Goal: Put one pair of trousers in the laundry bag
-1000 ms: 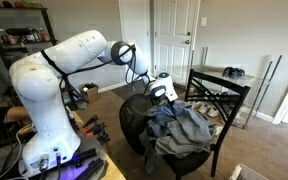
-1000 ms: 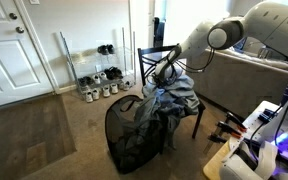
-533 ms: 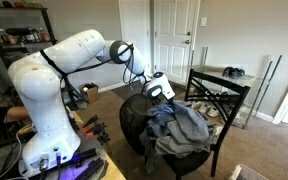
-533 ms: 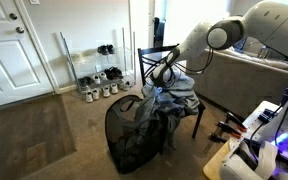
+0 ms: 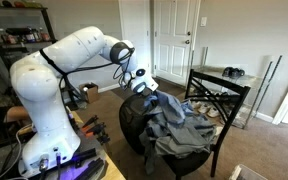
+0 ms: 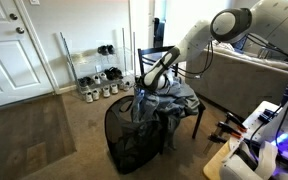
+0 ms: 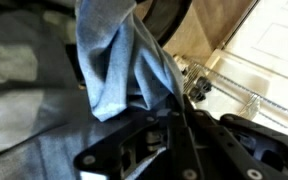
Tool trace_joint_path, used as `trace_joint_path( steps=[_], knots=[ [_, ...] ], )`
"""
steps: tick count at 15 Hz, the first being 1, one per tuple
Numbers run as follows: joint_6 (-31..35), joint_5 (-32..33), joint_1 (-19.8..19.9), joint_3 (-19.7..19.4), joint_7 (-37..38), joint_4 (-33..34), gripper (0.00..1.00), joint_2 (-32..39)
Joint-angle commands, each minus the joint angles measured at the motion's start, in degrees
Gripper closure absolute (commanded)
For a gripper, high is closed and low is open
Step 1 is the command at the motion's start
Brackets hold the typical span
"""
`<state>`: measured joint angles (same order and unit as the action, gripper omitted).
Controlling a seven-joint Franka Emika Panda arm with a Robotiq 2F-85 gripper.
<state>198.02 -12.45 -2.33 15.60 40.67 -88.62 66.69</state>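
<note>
My gripper [image 5: 142, 84] is shut on a fold of grey-blue trousers [image 6: 141, 106] and holds it up over the near rim of the black mesh laundry bag [image 6: 124, 140]. The cloth hangs from the jaws and trails back to the pile of clothes [image 5: 182, 126] on the black chair [image 5: 222, 100]. In both exterior views the bag [image 5: 132, 122] stands on the carpet right against the chair. In the wrist view the trousers [image 7: 112, 62] are pinched between the shut fingers [image 7: 174, 108], with more grey cloth below them.
A shoe rack [image 6: 94, 80] with several shoes stands by the wall, and shows in the wrist view [image 7: 196, 85]. A white door [image 6: 14, 50] is behind the open carpet. A couch [image 6: 239, 85] lies behind the chair. A bench with tools [image 5: 84, 135] is beside the robot base.
My gripper has moved away from the chair toward the laundry bag and risen slightly, pulling the trousers fold off the pile with it.
</note>
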Motion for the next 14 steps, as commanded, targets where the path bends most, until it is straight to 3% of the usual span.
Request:
trace_joint_path(
  steps=[1, 2, 5, 8, 14],
  knots=[
    [-2.24, 8.04, 4.63, 7.04, -2.81, -6.03, 0.99, -2.32],
    [-3.88, 6.62, 5.50, 9.07, -6.28, -6.30, 0.99, -2.11],
    [-11.93, 5.36, 6.42, 10.29, -11.52, -7.11, 0.99, -2.31],
    [-21.99, 2.75, 4.64, 8.48, -16.83, -5.59, 0.99, -2.91],
    [-33.63, 3.25, -2.96, 6.51, -24.37, 4.29, 0.99, -2.19]
  ],
)
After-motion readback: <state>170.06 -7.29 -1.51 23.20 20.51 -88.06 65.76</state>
